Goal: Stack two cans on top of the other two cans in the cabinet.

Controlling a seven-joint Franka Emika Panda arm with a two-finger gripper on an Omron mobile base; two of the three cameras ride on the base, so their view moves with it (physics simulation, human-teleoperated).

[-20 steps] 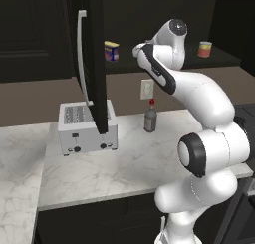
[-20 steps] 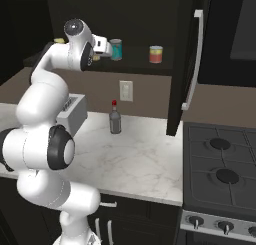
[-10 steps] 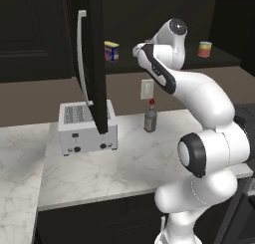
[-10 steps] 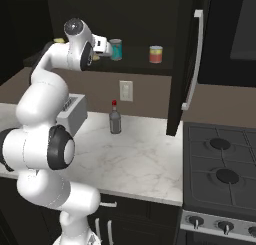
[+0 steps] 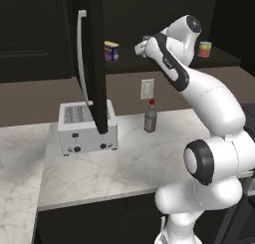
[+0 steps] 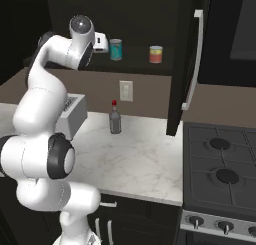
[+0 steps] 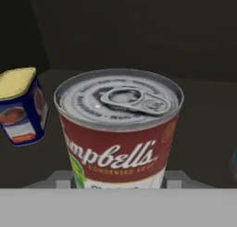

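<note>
— Looking along the gripper [image 7: 119,182], what is sitting in front?
— The soup can [image 7: 119,131], upright, filling the space just ahead between the fingers, on the cabinet [image 5: 97,63] shelf. The yellow can [image 7: 21,105] is standing to its left.
— Is it gripping?
— I cannot tell; the fingertips are cut off below. The teal can [image 6: 116,49] and red-orange can [image 6: 156,54] are waiting farther along.
</note>
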